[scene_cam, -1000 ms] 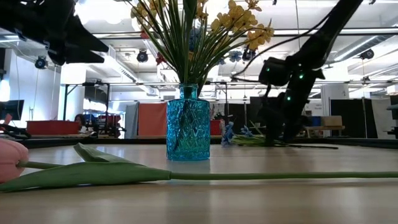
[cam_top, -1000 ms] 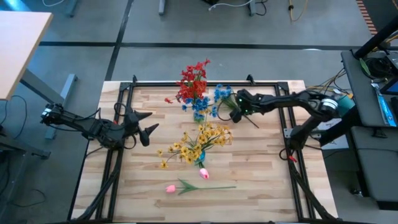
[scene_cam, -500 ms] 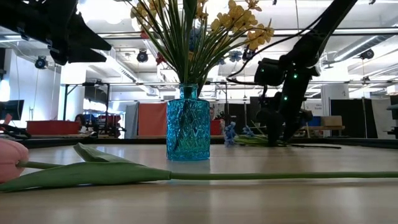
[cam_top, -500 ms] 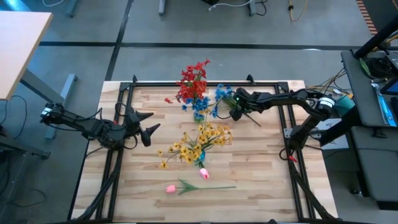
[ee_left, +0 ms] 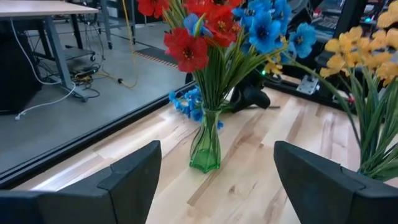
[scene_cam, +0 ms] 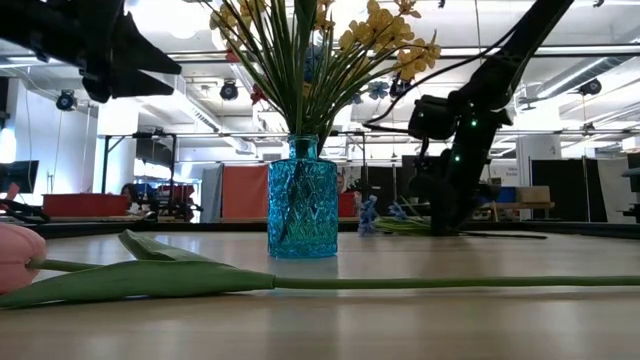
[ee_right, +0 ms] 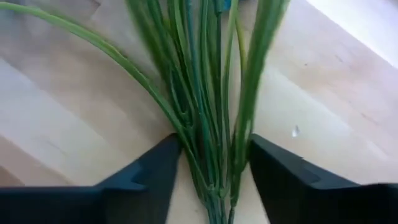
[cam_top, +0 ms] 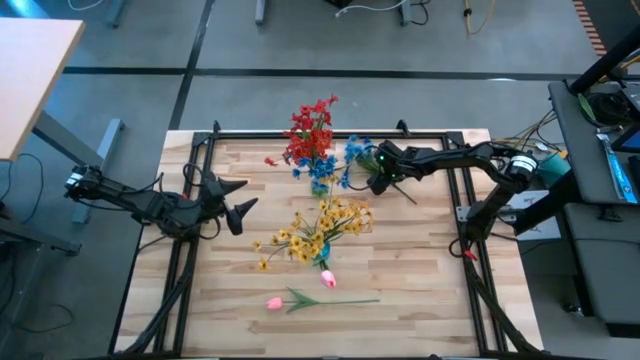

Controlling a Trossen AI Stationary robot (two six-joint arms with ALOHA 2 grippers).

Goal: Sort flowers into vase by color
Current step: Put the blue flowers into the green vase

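Room for moving is widest on the near half of the wooden surface [cam_top: 420, 270], where only a pink tulip [cam_top: 274, 301] lies flat on its long stem near the front edge. Mid-surface, a blue glass vase [scene_cam: 302, 198] holds yellow flowers [cam_top: 318, 228]; behind it, a green vase [ee_left: 206, 147] carries red flowers [cam_top: 310, 128] with some blue ones, close to the far rail. The right gripper [cam_top: 377, 178] sits low at the lying blue spray [cam_top: 357, 150], its fingers [ee_right: 144, 175] pressing in on the bunched green stems [ee_right: 205, 118]. The left gripper [cam_top: 238, 199] hovers spread wide, empty, left of the vases. Blossoms of the gripped spray are cut off in the right wrist view.
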